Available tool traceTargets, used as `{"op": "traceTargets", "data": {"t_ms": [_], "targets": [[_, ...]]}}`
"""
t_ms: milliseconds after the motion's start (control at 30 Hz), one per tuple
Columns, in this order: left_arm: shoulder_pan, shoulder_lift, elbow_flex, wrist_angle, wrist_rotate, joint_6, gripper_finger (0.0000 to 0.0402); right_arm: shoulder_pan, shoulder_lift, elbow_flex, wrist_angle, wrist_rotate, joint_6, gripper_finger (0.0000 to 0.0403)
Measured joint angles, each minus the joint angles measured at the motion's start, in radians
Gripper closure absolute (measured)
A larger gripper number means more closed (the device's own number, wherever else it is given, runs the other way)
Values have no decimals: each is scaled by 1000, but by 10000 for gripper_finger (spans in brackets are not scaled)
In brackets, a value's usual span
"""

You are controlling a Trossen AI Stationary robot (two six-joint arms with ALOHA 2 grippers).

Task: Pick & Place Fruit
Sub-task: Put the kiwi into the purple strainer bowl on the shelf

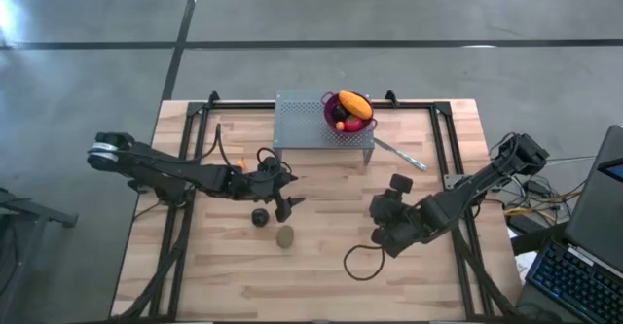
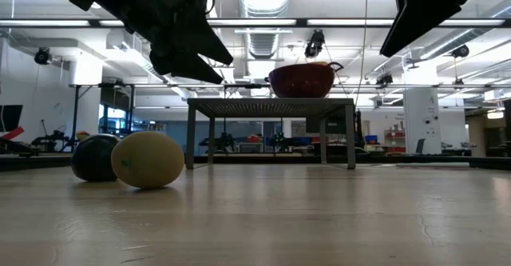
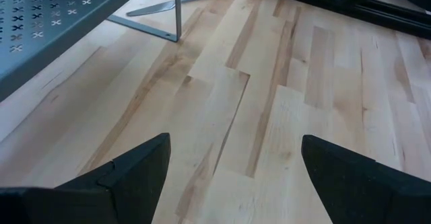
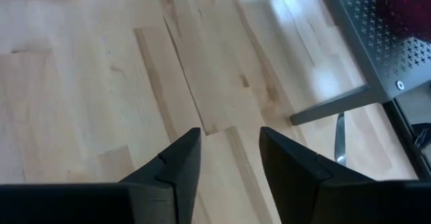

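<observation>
A near-black ball point(image 1: 259, 217) and a brown-green oval fruit point(image 1: 285, 235) rest side by side on the wooden table; both also show in the low view, the ball point(image 2: 94, 156) and the oval point(image 2: 148, 160). An elongated orange fruit point(image 1: 354, 103) and small red and orange balls point(image 1: 343, 123) lie in the purple bowl point(image 1: 331, 110) on the grey perforated stand point(image 1: 302, 122). My left gripper point(image 1: 287, 204) is open and empty, raised just beyond the ball and oval. My right gripper point(image 1: 391, 194) is open and empty above the table's middle right.
A thin silver knife with a blue handle point(image 1: 399, 154) lies on the table right of the stand. A dark cable loop point(image 1: 360, 262) lies near the front by my right arm. Black frame rails point(image 1: 450, 139) run along the table's sides.
</observation>
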Motion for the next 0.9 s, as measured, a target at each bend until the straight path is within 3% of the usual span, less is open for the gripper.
{"op": "traceTargets", "data": {"t_ms": [433,667,900], "targets": [[0,0,0,3,-4,-5,62,-4,0,-1,16,-11,-6,233],[6,0,0,88,-38,-2,62,-7,-1,-1,18,-4,-30,225],[5,-2,0,91,-36,-41,62,-13,-2,-1,19,-3,-30,235]]}}
